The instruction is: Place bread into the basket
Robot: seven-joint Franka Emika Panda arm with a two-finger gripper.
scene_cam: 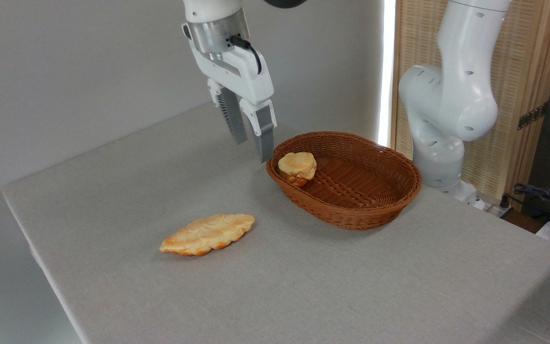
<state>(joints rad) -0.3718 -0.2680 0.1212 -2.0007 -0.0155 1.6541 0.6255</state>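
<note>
While the two-finger gripper hangs in the air just left of the basket's near-left rim, its grey ribbed fingers stand parted with a wide gap between them and nothing held. No brand, label or other writing can be read anywhere on the gripper's white housing, on the arm or on anything else in view. A black cable runs along the top of the gripper body.

Just right of the fingertips, the small round bun lies inside the oval brown wicker basket, leaning against the left inner wall, its pale golden top tilted up and its toasted edge showing. It is apart from the fingers. The rest of the basket floor is bare weave.

Nearer the camera and to the left, well apart from the basket, a flat leaf-shaped ridged bread lies on the grey cloth-covered table. Nothing stands between the gripper and the basket.

Behind the basket at the right rises the white Franka arm's base and lower joints, in front of a woven bamboo screen with a wooden frame. Dark cables lie at the far right edge, beyond the table.
</note>
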